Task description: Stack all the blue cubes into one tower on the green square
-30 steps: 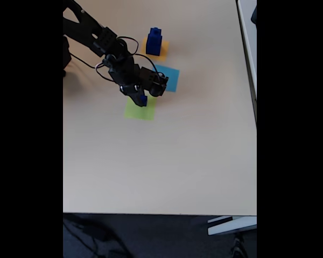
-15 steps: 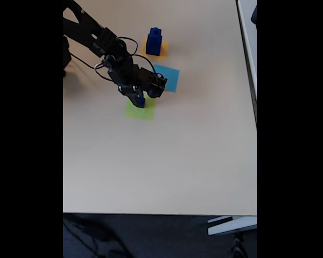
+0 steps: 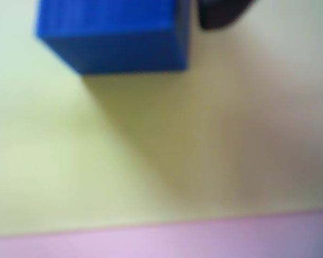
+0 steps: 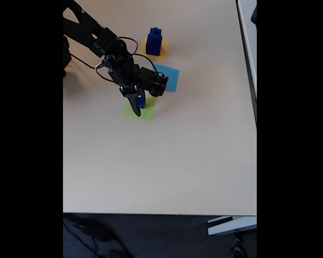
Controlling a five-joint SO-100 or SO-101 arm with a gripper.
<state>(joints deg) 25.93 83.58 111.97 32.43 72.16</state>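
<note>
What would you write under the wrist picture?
Blue cube sitting on the green square, seen blurry and close.

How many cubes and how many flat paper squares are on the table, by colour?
Blue cubes: 3, one on the green square, two stacked on the orange square
Green square: 1
Light-blue square: 1
Orange square: 1
Total: 6

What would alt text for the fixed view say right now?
A black arm reaches from the upper left, its gripper over the green square with a blue cube at its fingers. Two more stacked blue cubes sit on an orange square beyond a light-blue square.
</note>
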